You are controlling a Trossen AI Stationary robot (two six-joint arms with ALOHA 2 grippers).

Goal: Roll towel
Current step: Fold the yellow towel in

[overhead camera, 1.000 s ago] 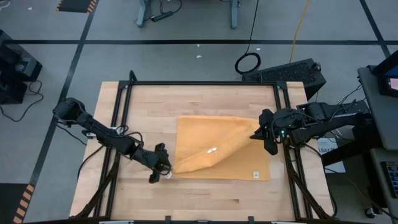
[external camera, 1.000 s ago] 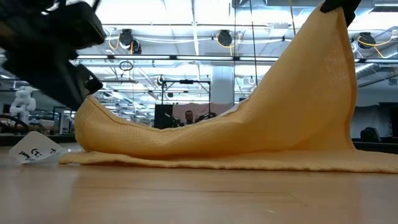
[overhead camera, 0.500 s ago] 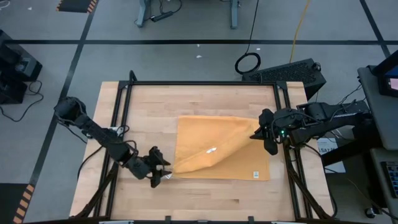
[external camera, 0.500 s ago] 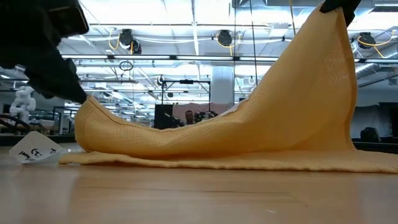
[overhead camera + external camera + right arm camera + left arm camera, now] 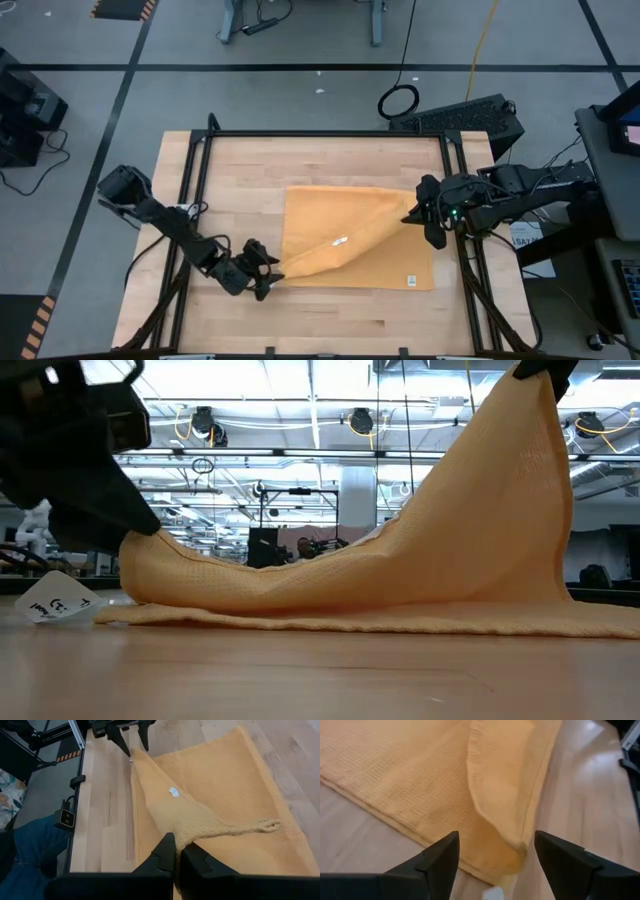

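Observation:
The mustard-yellow towel point(image 5: 350, 240) lies on the wooden table point(image 5: 330, 320), its lower layer flat. Its far right corner is raised and drawn inward, so an upper layer slopes down to a fold at the near left corner point(image 5: 150, 555). My right gripper point(image 5: 412, 216) is shut on that raised corner. My left gripper point(image 5: 268, 277) is low at the near left corner and open, a finger on either side of the folded corner point(image 5: 512, 855), with no touch showing. White tags show on the upper layer point(image 5: 173, 791) and at the near right edge point(image 5: 409, 281). My right gripper pinches the towel's raised corner point(image 5: 192, 834) between its two fingers, slanting down from the table's right side. A short tip of cloth point(image 5: 265, 825) sticks out past the fingers. The cloth hangs from the fingers point(image 5: 540, 372) in a taut slope down to the left fold.
Black frame rails run along the table's left point(image 5: 195, 200) and right point(image 5: 465, 275) sides. A black box point(image 5: 460, 115) and a cable loop point(image 5: 400, 100) lie beyond the far edge. A person's leg in blue point(image 5: 35, 845) shows beside the table. Bare wood lies near the front edge.
My left gripper has sunk and shifted toward the table's near edge, rolled, and turned toward the towel's near left corner; its fingers stand wider apart than before. The towel's fold has kept its shape.

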